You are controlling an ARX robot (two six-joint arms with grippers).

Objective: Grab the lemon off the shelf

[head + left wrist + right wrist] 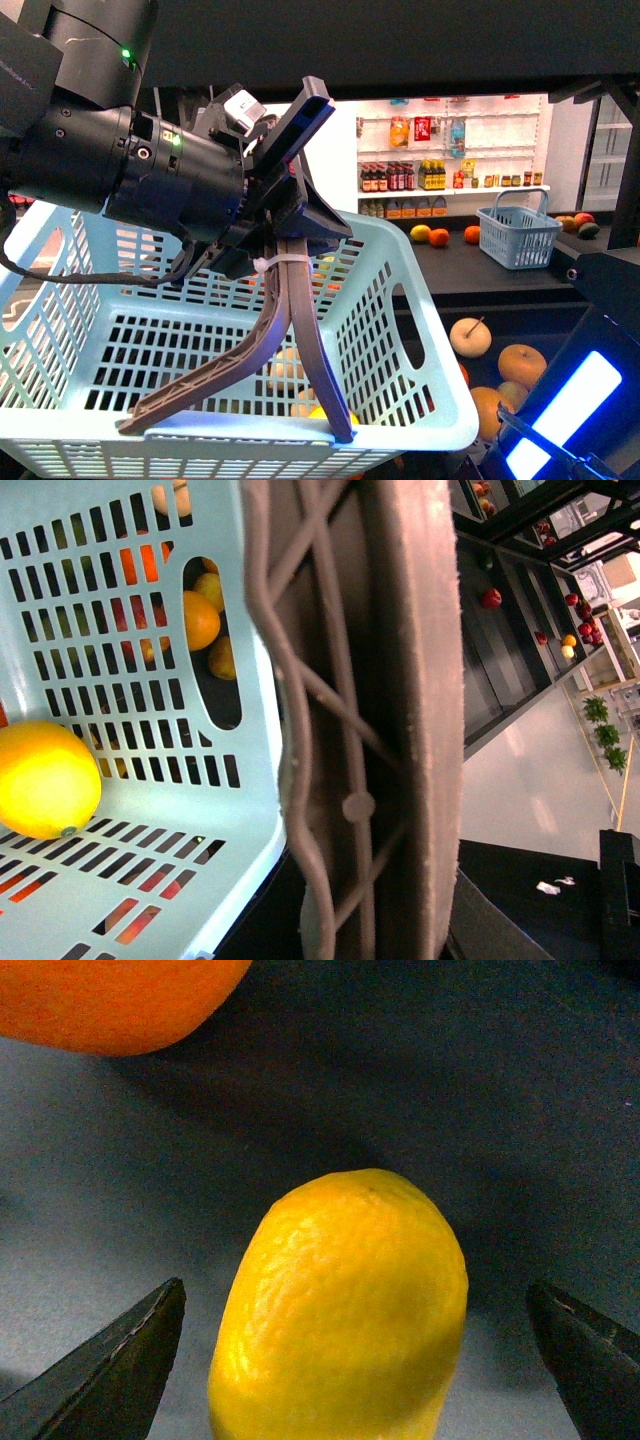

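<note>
Two claws, one spread: right claw (355,1285) astride lemon (340,1325) on dark shelf (480,1110), left claw (238,430) over basket (425,305).

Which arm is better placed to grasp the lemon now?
Right: its open gripper has the lemon between its fingers on the shelf; the left gripper is holding the basket's handle.

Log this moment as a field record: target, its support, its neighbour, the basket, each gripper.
target: lemon, not yet gripped
support: dark shelf deck
neighbour: orange fruit, nearby, not touching the lemon
basket: light blue, holds a yellow round fruit
right gripper: open, fingertips either side of the lemon, gaps both sides
left gripper: fingers closed on the basket's handle
</note>
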